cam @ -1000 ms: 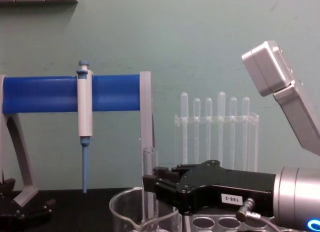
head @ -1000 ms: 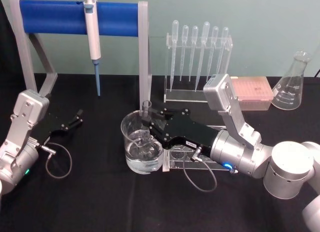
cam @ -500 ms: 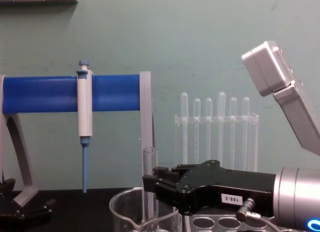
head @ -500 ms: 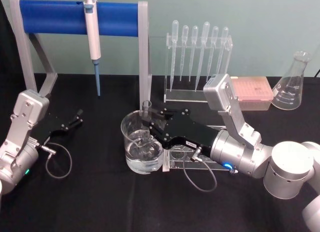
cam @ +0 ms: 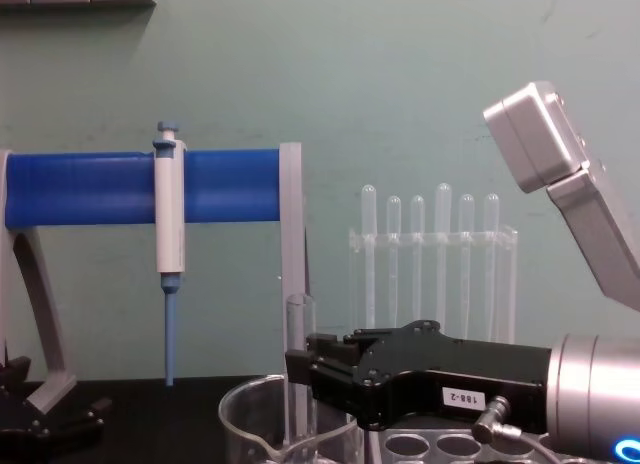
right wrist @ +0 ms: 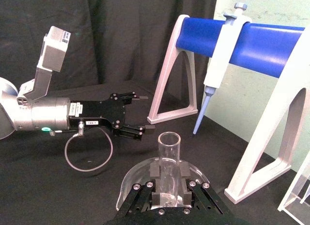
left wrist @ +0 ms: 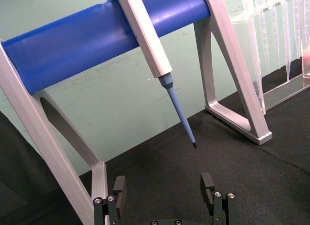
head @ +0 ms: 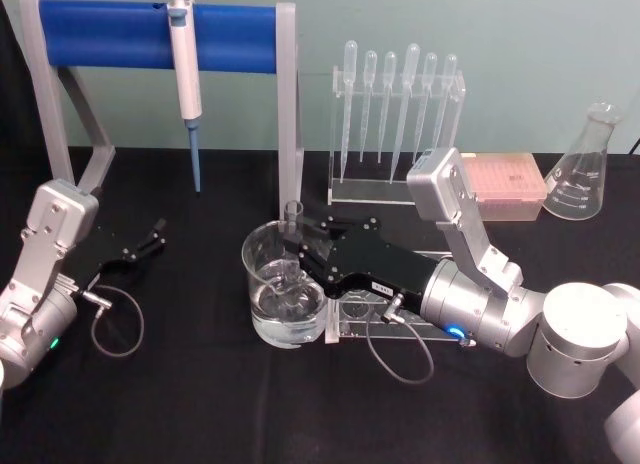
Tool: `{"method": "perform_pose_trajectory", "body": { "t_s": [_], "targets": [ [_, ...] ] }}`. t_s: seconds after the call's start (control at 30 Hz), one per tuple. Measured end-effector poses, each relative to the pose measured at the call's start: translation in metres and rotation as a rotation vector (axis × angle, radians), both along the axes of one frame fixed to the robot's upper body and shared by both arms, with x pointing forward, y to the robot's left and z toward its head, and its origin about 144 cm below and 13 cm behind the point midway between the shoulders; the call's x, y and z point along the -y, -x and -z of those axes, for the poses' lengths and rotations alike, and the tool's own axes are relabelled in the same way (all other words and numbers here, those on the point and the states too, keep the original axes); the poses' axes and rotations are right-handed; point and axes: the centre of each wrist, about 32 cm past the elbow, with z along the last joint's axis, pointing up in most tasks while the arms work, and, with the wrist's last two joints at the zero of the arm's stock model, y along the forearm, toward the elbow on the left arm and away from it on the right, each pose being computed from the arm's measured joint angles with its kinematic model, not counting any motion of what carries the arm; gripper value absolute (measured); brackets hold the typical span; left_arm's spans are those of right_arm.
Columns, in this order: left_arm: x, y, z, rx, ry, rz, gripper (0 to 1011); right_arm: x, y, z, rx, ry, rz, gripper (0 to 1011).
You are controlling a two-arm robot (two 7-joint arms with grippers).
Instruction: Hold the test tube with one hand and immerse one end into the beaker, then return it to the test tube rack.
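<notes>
Test tube, upright, with its open flared rim uppermost and its lower part standing inside the beaker, close to the far wall. The chest view shows the test tube rising above the beaker's rolled rim. Clear liquid lies in the bottom of the beaker; whether the round end of the tube dips into it cannot be told. The right gripper reaches in from the robot's right over the beaker's rim, its two black fingers clamped on the tube at mid-height. In the right wrist view the tube sits between the two pads, one on each side and both touching the glass.

Just beside the beaker, to the robot's right and under the right gripper's body, stands the clear test tube rack with round holes. The left gripper rests low on the black table well to the left of the beaker, its fingers spread wide with nothing between them.

Behind, a white-and-blue pipettor hangs from a blue bar stand. A second clear rack of plastic pipettes, a pink tip box and a conical flask stand along the far right.
</notes>
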Motion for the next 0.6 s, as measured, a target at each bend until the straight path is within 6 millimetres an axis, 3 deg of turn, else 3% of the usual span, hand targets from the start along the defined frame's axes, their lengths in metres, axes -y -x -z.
{"method": "perform_pose_trajectory", "body": {
  "t_s": [0.6],
  "targets": [
    [0.0, 0.0, 0.0, 0.0, 0.0, 0.0, 1000, 0.0, 0.0, 0.0, 0.0, 0.0, 0.0, 239]
  ]
}}
